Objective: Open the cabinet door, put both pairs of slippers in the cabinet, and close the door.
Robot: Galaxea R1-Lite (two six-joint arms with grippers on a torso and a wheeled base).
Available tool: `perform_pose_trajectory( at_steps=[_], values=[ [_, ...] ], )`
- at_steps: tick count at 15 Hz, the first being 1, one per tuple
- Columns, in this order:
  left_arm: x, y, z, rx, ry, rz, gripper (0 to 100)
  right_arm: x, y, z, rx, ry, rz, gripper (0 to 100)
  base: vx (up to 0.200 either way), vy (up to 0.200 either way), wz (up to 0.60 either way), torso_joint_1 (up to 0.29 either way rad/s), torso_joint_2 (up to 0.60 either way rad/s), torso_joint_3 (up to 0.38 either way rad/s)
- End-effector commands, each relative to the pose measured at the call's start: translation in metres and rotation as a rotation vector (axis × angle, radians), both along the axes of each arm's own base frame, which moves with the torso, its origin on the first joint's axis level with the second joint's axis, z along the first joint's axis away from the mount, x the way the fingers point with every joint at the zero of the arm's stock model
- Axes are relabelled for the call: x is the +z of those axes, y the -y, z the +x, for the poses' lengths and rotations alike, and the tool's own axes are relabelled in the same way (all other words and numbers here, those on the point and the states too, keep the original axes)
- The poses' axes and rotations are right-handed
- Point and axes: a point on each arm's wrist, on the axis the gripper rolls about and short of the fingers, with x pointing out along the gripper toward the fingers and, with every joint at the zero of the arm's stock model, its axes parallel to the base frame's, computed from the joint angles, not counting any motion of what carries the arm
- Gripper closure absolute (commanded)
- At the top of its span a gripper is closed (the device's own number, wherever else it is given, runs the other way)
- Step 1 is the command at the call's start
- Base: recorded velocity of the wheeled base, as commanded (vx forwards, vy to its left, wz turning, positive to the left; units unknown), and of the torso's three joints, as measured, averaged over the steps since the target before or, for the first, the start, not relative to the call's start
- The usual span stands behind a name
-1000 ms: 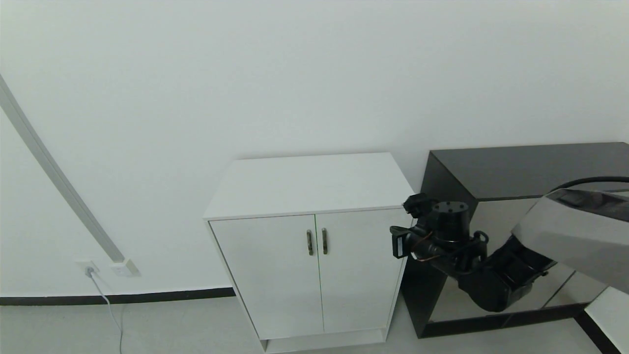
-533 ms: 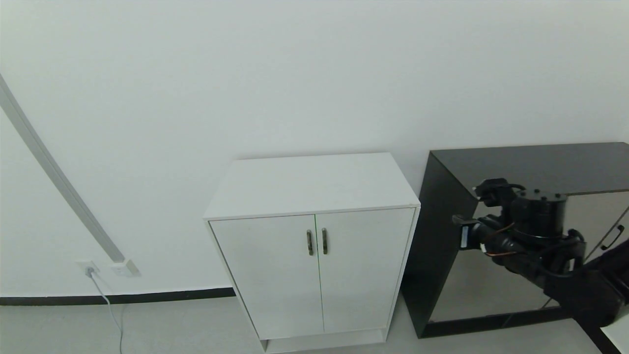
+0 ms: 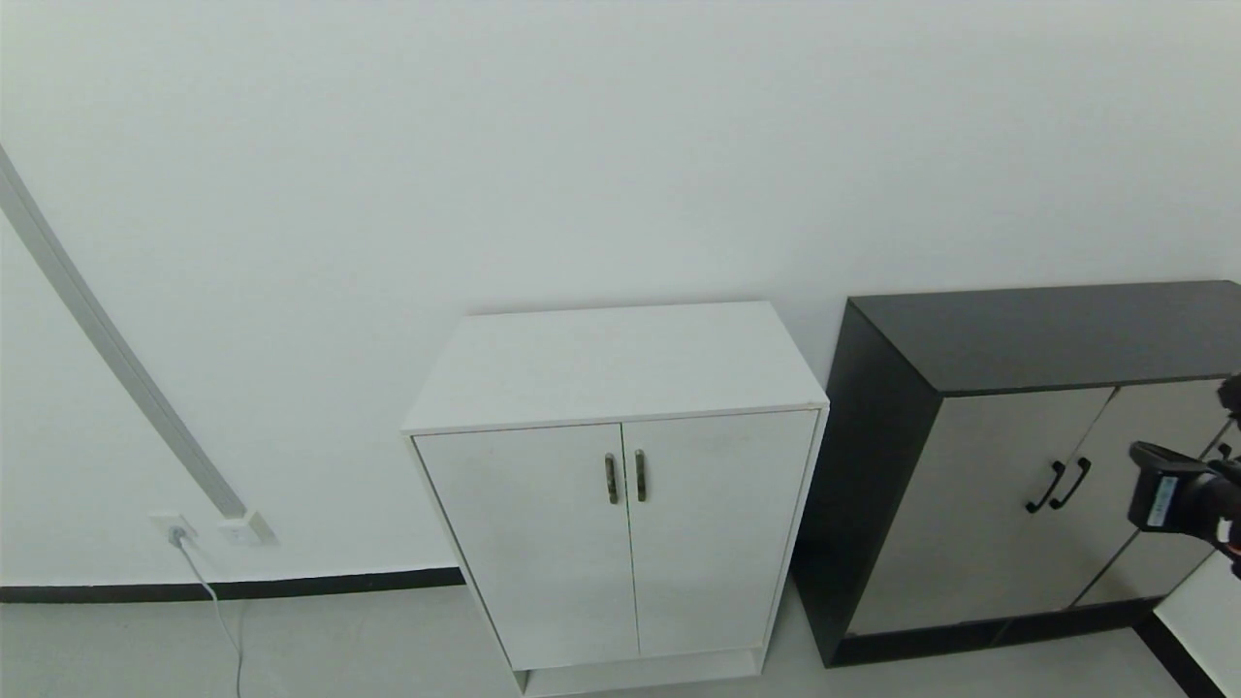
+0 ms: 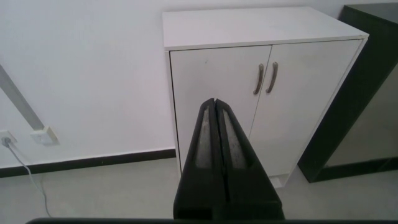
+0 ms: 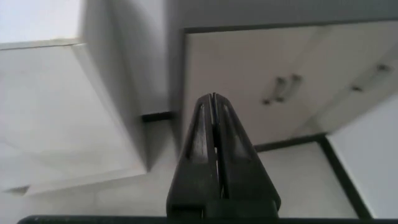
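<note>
**Smooth white cabinet point(image 3: 620, 543) shut; both end effectors closed**

Left end effector point(image 4: 215, 102) and right end effector point(image 5: 213, 96), slim, black and tapered, are pinched shut. Beyond them the boxy cabinet stands on the floor point(image 3: 339, 650) against the wall point(image 3: 485, 145), its slender metal handles point(image 3: 611, 478) side by side.

Smooth matt white cabinet point(image 3: 524, 543) — dark metal handles point(image 3: 611, 478); black cabinet point(image 3: 1018, 334) glossy-fronted.

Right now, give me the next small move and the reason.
Probably keep drawing the right gripper back, away from the white cabinet, and leave the left one still: the cabinet's doors are shut, and the left gripper is shut, facing them but well short of them.
</note>
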Motion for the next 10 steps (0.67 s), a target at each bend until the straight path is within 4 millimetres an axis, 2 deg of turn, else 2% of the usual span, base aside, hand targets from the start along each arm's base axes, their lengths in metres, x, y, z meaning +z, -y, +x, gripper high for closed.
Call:
perform_pose_trajectory(
  at_steps=[1,6,10],
  values=[
    [0.000,0.000,0.000,0.000,-0.001,0.000,100,0.013,0.015,-0.050,-0.075,0.094,-0.018,100,0.000,0.000,0.00,0.000,0.00,0.000],
    [0.000,0.000,0.000,0.000,-0.001,0.000,100,0.024,0.003,-0.121,0.061,0.091,-0.005,100,0.000,0.000,0.00,0.000,0.00,0.000],
    [0.000,0.000,0.000,0.000,0.001,0.000,100,0.016,-0.007,-0.169,0.183,0.049,0.018,100,0.000,0.000,0.00,0.000,0.00,0.000]
  ],
)
